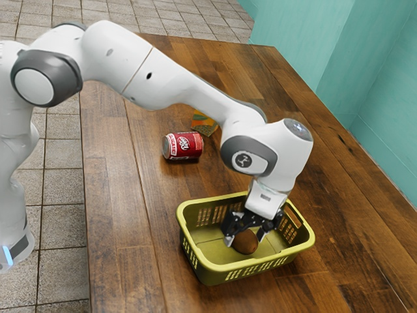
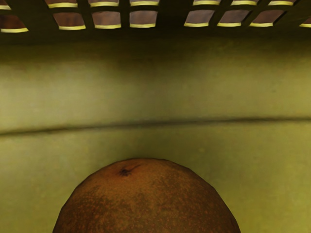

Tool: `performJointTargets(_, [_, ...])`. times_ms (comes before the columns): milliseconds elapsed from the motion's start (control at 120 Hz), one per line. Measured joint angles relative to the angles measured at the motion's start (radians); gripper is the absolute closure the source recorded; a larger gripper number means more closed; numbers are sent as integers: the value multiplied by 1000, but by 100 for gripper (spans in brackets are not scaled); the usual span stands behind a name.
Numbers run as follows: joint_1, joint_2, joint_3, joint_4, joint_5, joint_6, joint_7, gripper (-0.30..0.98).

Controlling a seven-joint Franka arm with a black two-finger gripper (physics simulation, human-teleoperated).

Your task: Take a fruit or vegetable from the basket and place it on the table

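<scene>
Down inside the yellow-green basket (image 1: pixel 218 265), the black gripper (image 1: pixel 245 238) is at a round brown fruit (image 1: pixel 245 242). The fruit is low, near the basket floor, with part of its top beneath the hand. Whether the gripper holds it cannot be made out. In the wrist view the fruit (image 2: pixel 146 204) is large at the lower edge, its small dark stem mark visible. Behind it are the basket's floor and slotted wall (image 2: pixel 170 36).
A red soda can (image 1: pixel 183 146) lies on its side on the wooden table (image 1: pixel 124 215), beyond the basket. Near the can, a small orange, green and yellow item (image 1: pixel 204 122) is partly behind the arm. A teal wall (image 1: pixel 365 72) stands past the table's edge.
</scene>
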Motion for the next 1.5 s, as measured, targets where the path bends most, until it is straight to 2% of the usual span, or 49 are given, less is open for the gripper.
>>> performJointTargets(317, [5, 16, 3, 0, -1, 6, -24, 0])
performJointTargets(433, [6, 22, 7, -8, -3, 13, -31, 23])
performJointTargets(617, [8, 16, 8, -8, -5, 29, -40, 42])
performJointTargets(692, [7, -36, 6, 14, -4, 27, -43, 44])
performJointTargets(808, [8, -138, 9, 130, 0, -35, -47, 42])
performJointTargets(950, [22, -188, -17, 212, -2, -116, -51, 42])
performJointTargets(1058, [64, -154, -133, 277, -2, -150, -58, 42])
performJointTargets(1208, [9, -2, -344, 394, 19, -169, -78, 43])
performJointTargets(1292, [5, 38, -396, 423, 51, -169, -93, 42])
performJointTargets(1392, [7, 48, -407, 425, 68, -169, -108, 22])
performJointTargets(1500, [7, 54, -409, 422, 81, -169, -120, 10])
